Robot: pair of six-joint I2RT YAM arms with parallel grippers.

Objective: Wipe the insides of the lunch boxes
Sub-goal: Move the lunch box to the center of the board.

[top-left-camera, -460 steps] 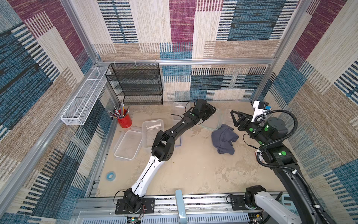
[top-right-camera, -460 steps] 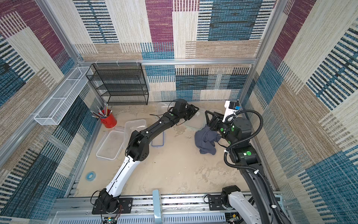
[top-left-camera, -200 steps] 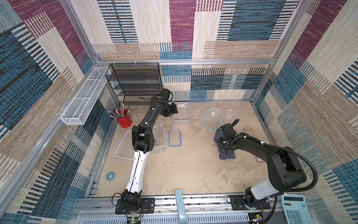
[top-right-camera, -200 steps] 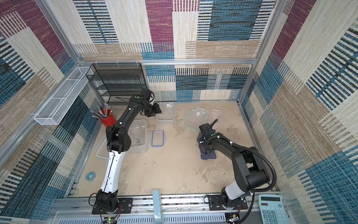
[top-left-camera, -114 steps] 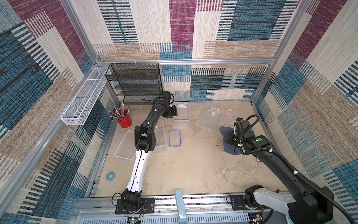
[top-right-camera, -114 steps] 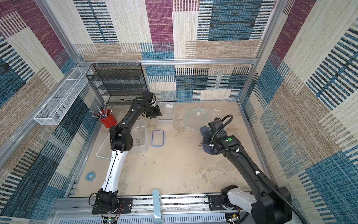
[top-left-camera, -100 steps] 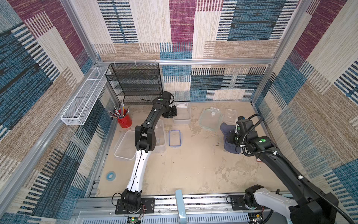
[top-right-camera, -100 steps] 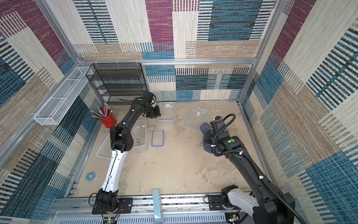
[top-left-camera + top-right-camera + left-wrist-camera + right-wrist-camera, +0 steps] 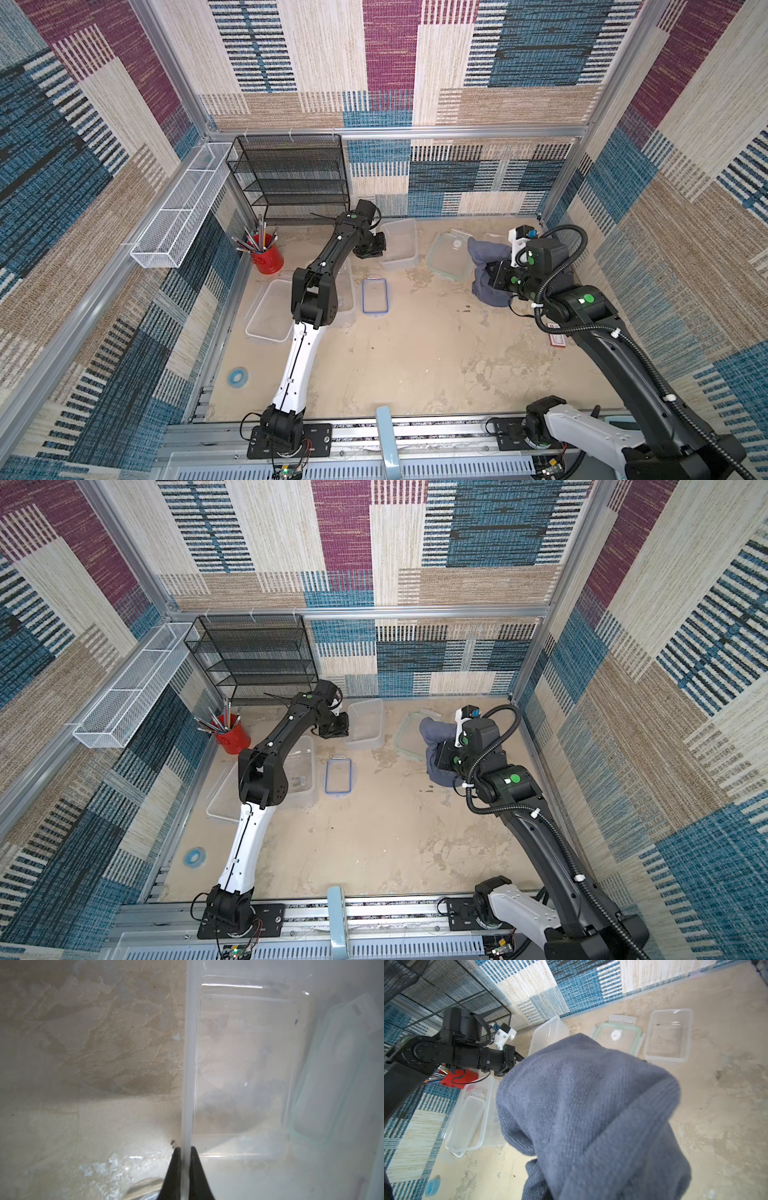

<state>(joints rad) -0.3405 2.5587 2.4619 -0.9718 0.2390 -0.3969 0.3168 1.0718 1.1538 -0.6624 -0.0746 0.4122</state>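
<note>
Lunch box [image 9: 399,243], the medium one, stands open at the back of the counter [image 9: 415,353]; the left tool [image 9: 184,1150] pinches its side wall. The right tool [image 9: 495,275], buried in folds, grips the grey-blue cloth [image 9: 591,1109] bunched beside the green-rimmed lid [image 9: 451,257].

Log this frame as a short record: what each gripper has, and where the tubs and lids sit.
left gripper: shut on a side wall of the medium tub
right gripper: shut on the grey-blue cloth
large tub: open, beside the blue-rimmed lid
small tub: open, beside the green-rimmed lid
wiping: cloth is in no tub
</note>
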